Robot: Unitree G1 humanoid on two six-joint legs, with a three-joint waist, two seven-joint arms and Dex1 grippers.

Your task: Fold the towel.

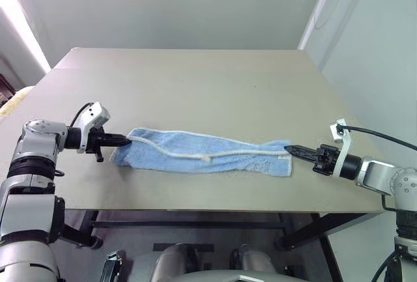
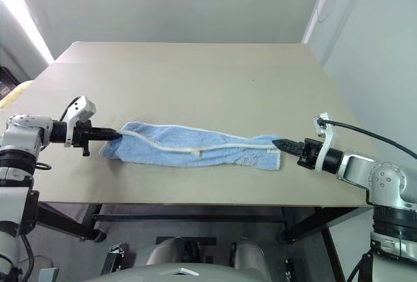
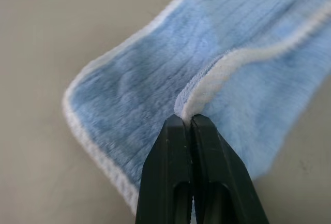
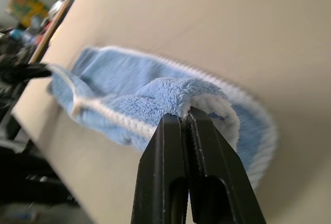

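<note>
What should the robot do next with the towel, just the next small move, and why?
Probably lift both ends together and carry them toward the table's far side. The left gripper and right gripper are each shut on an end of the towel, which lies bunched lengthwise on the table, so laying the held edge along the far edge should finish this fold.

Towel [image 1: 202,153] lengthwise across table's [image 1: 195,86] near edge, between left gripper [image 1: 128,141] and right gripper [image 1: 288,148].

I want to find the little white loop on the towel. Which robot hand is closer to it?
Neither by much, maybe the right. The loop sits near the towel's middle; the left gripper pinches one end, the right gripper the other.
</note>
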